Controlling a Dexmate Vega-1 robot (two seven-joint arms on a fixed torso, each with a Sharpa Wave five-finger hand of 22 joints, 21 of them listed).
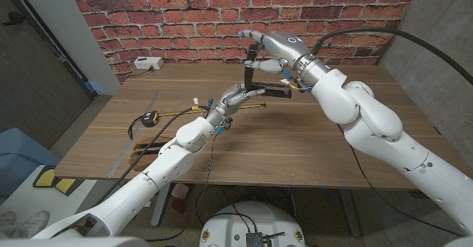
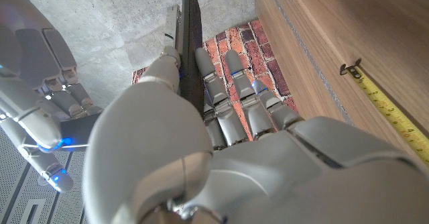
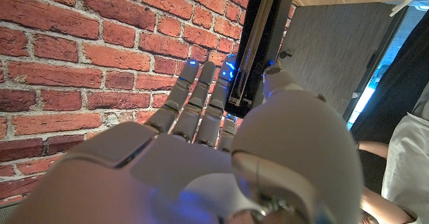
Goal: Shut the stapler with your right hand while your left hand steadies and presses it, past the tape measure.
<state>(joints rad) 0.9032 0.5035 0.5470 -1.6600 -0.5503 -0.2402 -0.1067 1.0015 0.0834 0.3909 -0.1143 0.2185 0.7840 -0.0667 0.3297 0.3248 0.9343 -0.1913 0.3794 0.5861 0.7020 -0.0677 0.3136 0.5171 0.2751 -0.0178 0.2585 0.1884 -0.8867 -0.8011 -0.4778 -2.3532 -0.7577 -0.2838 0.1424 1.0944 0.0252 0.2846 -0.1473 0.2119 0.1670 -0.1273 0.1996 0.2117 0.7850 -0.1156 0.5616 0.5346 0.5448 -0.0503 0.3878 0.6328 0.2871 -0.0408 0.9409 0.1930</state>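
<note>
Red brick wall (image 1: 222, 14) behind a wooden table (image 1: 310, 158), grey panels to either side. Open black stapler (image 1: 264, 92) near the table's far middle: base held level above the wood, top arm swung up nearly vertical at the end toward the robot's left. Left hand (image 1: 230, 99) reaching in from the near left, fingers laid along the base and thumb on its other side, gripping it above the table; in the left wrist view the same left hand (image 2: 201, 137) wrapped beside the dark stapler arm (image 2: 192, 43). Right hand (image 1: 267, 49) raised above the stapler, fingers curled around the tip of the upright arm; from the right wrist view, right hand (image 3: 221, 123) with thumb and fingers either side of the arm's end (image 3: 258, 43). Yellow tape measure (image 1: 150, 117) well apart toward the table's left edge, its tape (image 1: 177, 112) pulled out toward the left hand. White box (image 1: 148, 63) at the far left corner by the wall. Person's arm (image 3: 382, 150) at the edge of the right wrist view.
</note>
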